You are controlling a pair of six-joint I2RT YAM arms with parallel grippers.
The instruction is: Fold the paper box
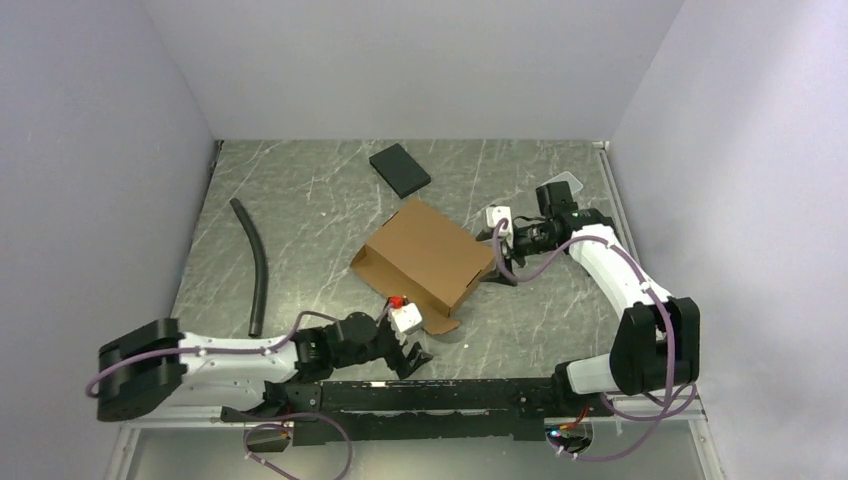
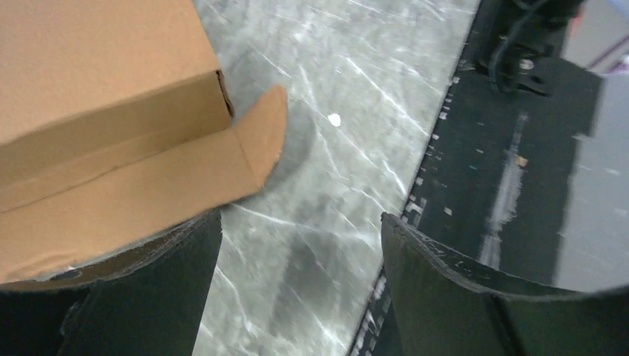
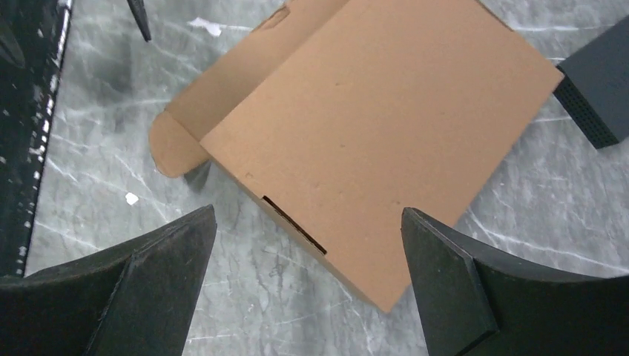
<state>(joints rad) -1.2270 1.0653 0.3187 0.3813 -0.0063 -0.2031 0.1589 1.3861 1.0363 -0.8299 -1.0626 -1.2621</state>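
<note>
Black base rail [image 1: 430, 395] spans the near edge, both arm bases on it. Grey marbled table [image 1: 320, 200] beyond. paper box [image 1: 425, 255] [image 2: 111, 111] [image 3: 371, 126] sits mid-table, turned diagonal, top panel down flat as a shallow closed shape; one rounded tab [image 1: 441, 322] [image 2: 263, 133] [image 3: 169, 144] sticks out loose at the near corner, and a slit gap shows at one side wall. left gripper [image 1: 418, 362] [image 2: 300, 222] is low by that near corner, jaws apart, nothing between them; the box edge overlaps one finger in the wrist view, contact can't be told. right gripper [image 1: 501, 263] [image 3: 308, 215] is just beside the box's right edge, jaws wide apart, holding nothing. Curved black hose [image 1: 255, 265] lies well left. Flat black slab [image 1: 400, 170] [image 3: 601, 96] lies near the far wall, apart from the box. White speck [image 2: 334, 119] [image 3: 131, 198] on the tabletop.
</note>
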